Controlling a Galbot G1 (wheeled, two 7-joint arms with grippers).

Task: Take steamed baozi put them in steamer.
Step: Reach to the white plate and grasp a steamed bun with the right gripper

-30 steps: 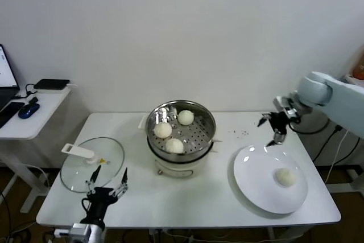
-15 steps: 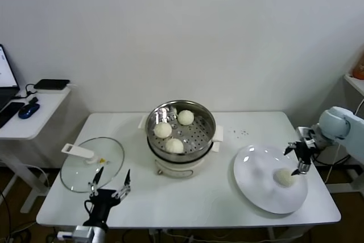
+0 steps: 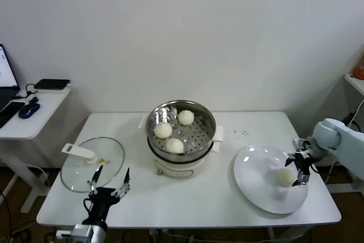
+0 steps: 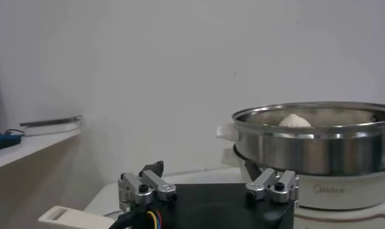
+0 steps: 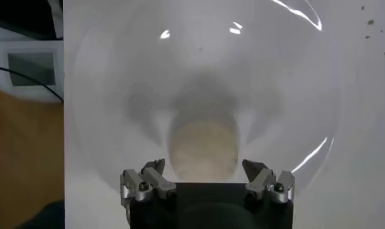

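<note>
Last baozi [image 3: 284, 177]: lies alone on the white plate [image 3: 256, 183], near the worktop's right edge; in the right wrist view this bun [image 5: 202, 149] sits centred just ahead of the two fingertips.
Baozi in the steamer [image 3: 180, 131]: three buns rest on the perforated tray, one toward the back, one on the left, one at the front; the steamer [image 4: 317, 147] stands mid-worktop.
Right end effector [image 3: 300, 169]: fingers spread wide, empty, hanging over the plate's right side, just beside the bun and not yet around it.
Step in hand: approach for the fourth and final pick, by my reading.
Next move calls for: coming down so the fingers straddle the bun, then a gentle close, since soft dough would likely dent.
Left end effector [image 3: 108, 183]: parked at the worktop's front left edge, fingers apart, empty, near the glass lid [image 3: 91, 164].
</note>
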